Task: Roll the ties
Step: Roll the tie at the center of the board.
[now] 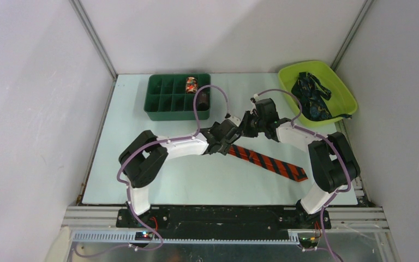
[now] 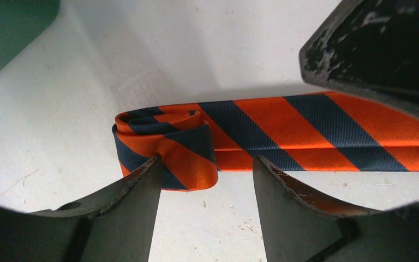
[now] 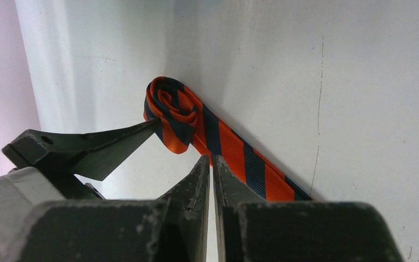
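Left wrist view is showing the left gripper (image 2: 206,164) spread, gripping nothing; the right gripper (image 3: 211,164) is sitting pressed together, empty; unpinned, the half-rolled tie (image 2: 273,134) is risking uncoiling.

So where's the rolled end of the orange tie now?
The roll lies mid-table, at the tie's left end, beneath the left gripper in the top view; the left wrist view shows it at that gripper's open fingertips.

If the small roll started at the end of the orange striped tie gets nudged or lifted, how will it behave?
Probably floppy: the unrolled tie lies limp and flat. The roll looks loose, barely two turns, so it may unwind if nudged. Its smooth sheen hints it could slip.
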Available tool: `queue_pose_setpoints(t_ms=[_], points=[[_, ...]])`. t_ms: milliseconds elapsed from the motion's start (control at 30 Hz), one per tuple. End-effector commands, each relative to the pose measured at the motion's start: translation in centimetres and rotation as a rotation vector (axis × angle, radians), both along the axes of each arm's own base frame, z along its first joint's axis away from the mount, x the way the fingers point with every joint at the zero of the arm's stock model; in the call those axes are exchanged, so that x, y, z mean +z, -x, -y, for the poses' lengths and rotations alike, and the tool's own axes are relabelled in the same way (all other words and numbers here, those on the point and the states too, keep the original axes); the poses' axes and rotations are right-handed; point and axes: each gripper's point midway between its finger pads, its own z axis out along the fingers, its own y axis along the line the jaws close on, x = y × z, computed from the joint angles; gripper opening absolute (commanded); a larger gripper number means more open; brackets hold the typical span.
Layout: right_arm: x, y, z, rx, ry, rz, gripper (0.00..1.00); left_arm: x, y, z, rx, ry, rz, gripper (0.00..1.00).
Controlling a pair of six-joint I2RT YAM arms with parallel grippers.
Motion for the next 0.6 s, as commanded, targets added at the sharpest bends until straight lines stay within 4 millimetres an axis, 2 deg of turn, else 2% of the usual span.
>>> queue_pose_setpoints(t_ms=[0, 300, 467, 567], points=[[1.8, -0.9, 0.1, -0.014, -0.017, 0.066, 0.08, 5.0, -1.6, 2.8, -0.007, 0.164, 0.066, 0.66], [1.8, -1.1, 0.4, -0.026, -0.013, 0.069, 0.08, 6.4, -1.5, 3.2, -0.023, 0.204, 0.075, 0.66], [1.9, -1.3, 0.7, -0.034, -0.009, 0.075, 0.08, 6.9, -1.5, 2.9, -0.018, 0.213, 0.08, 0.66], [1.8, -1.3, 0.7, -0.035, -0.008, 0.072, 0.08, 8.0, -1.8, 2.1, 0.001, 0.249, 0.09, 0.66]])
